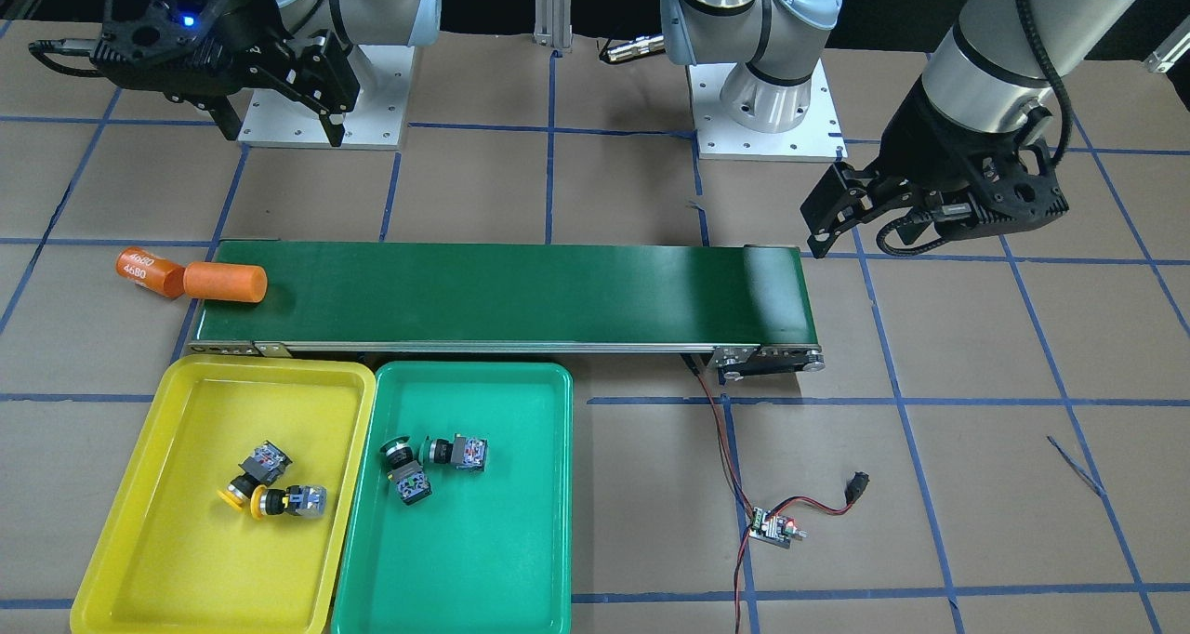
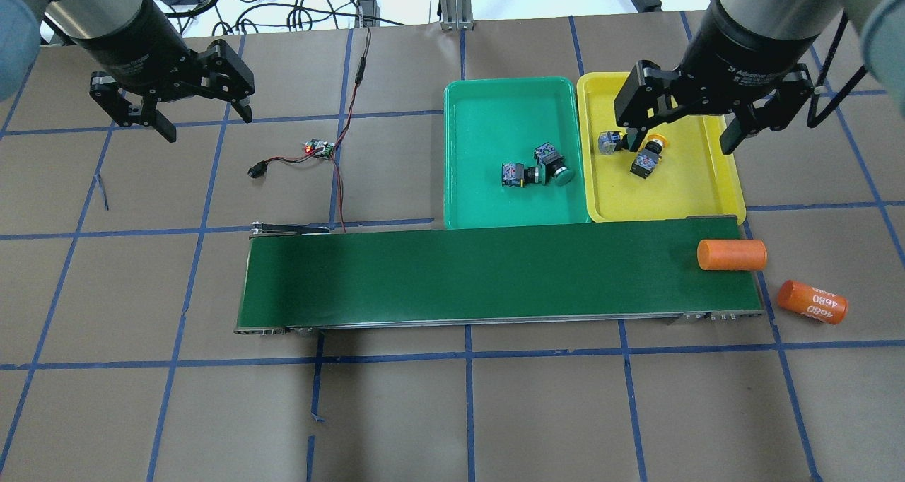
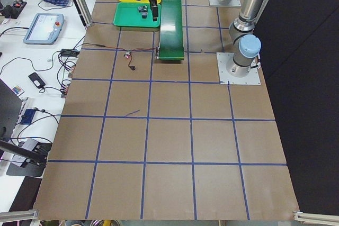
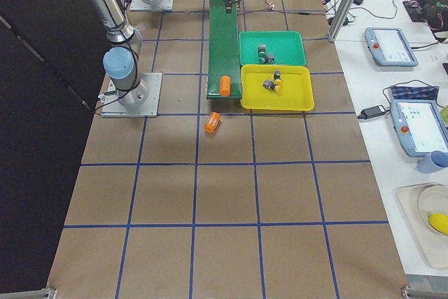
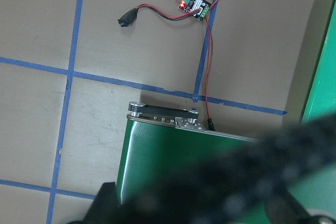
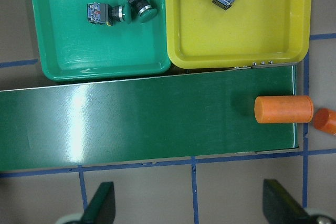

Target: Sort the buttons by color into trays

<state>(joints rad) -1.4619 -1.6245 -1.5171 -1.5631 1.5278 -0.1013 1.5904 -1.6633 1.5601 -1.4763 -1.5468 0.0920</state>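
The buttons [image 1: 453,451] all lay in trays of their own colour, so the sorting looked done and what remained was risk. The right hand [image 1: 282,132] hung high with its fingers spread wide and nothing between them. From its wrist camera the conveyor belt [image 1: 502,290] ran straight beneath it and both trays lay just beyond its fingertips. The left hand [image 2: 206,123] was likewise spread and empty above the belt's other end, well apart from every button.

Likely troubles, as I judged them:
- A needless descent by the right hand into the yellow tray [image 1: 167,560] could scatter the two yellow-capped buttons [image 1: 270,490], which lay touching on their sides. Their round caps would let them roll.
- The orange cylinder on the belt [image 1: 225,283], below and to one side of the right hand, sat at the belt's very end. A brush or a belt start could tip it off.
- The controller board [image 1: 772,527] and its loose wires lay ahead of the left hand and could snag on a low sweep.

Counts:
- Four buttons: two yellow-capped, and two green-capped buttons [image 1: 409,471] in the green tray [image 1: 465,578].
- Two trays.
- Two orange cylinders, the second one [image 1: 147,271] on the table [image 1: 976,429] just off the belt.
- One belt.
- Two hands.
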